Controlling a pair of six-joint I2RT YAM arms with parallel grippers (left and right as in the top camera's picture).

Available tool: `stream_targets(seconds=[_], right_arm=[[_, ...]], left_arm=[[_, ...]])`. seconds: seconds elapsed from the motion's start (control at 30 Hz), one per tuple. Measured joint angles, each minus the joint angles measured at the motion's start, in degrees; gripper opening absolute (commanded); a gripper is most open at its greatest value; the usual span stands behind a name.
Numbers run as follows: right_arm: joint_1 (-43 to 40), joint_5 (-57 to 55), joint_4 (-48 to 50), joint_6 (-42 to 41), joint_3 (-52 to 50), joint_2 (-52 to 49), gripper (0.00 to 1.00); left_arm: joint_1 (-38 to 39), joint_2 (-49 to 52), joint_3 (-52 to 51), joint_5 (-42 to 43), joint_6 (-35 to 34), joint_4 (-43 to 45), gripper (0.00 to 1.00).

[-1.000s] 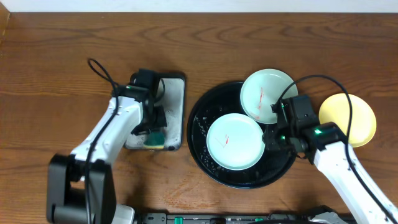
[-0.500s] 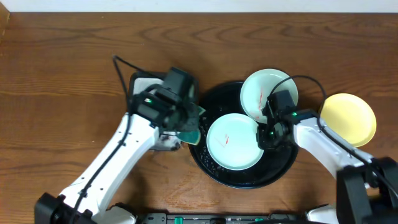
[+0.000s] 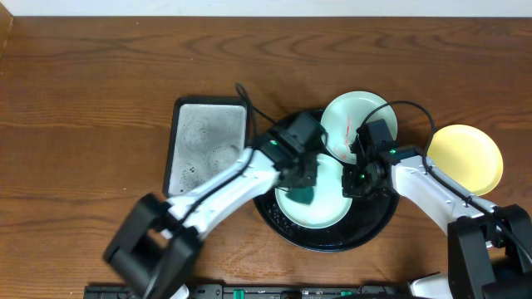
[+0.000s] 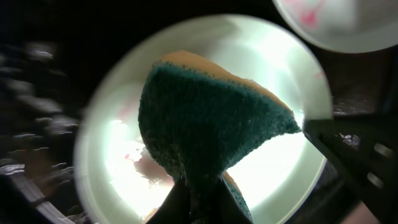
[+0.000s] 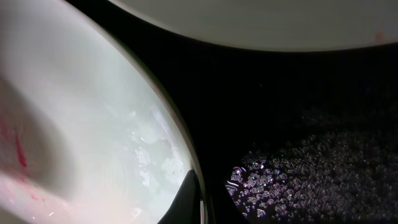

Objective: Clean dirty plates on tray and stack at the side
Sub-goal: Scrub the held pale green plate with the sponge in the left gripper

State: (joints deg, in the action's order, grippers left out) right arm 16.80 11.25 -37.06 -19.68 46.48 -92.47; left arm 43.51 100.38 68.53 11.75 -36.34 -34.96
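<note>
A pale mint plate [image 3: 328, 212] with a red smear lies in the middle of the black tray [image 3: 374, 228]. My left gripper [image 3: 306, 189] is shut on a green and yellow sponge [image 4: 211, 118] and holds it above this plate [image 4: 124, 155]. My right gripper [image 3: 361, 178] is shut on the plate's right rim [image 5: 202, 199]; the plate [image 5: 74, 124] fills the left of the right wrist view. A second mint plate [image 3: 353, 116] with a red smear rests on the tray's far rim. The yellow plate [image 3: 467, 158] lies on the table to the right.
A rectangular grey metal tray [image 3: 208, 141] lies left of the black tray, wet with foam. Water drops cover the black tray's floor [image 5: 311, 143]. Both arms meet over the black tray. Brown wooden table [image 3: 83, 100] all around.
My left arm has carried the sponge from the grey metal tray rightwards to above the mint plate in the black tray. My right gripper moved to the plate's rim and stays there.
</note>
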Motion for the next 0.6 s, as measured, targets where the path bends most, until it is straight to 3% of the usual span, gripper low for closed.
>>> stream_targets(seconds=[0.2, 0.33, 0.6], right_arm=[[0.0, -0.1, 0.0, -0.5, 0.0, 0.0, 0.01], [0.0, -0.1, 0.0, -0.6, 0.0, 0.0, 0.01], [0.0, 0.1, 0.1, -0.7, 0.0, 0.0, 0.01]], left_arm=[[2.4, 8.5, 0.0, 4.2, -4.7, 7.8, 0.07], [2.2, 9.7, 1.1, 4.0, -5.5, 6.0, 0.07], [2.6, 9.4, 3.6, -14.0, -5.6, -7.6, 0.07]])
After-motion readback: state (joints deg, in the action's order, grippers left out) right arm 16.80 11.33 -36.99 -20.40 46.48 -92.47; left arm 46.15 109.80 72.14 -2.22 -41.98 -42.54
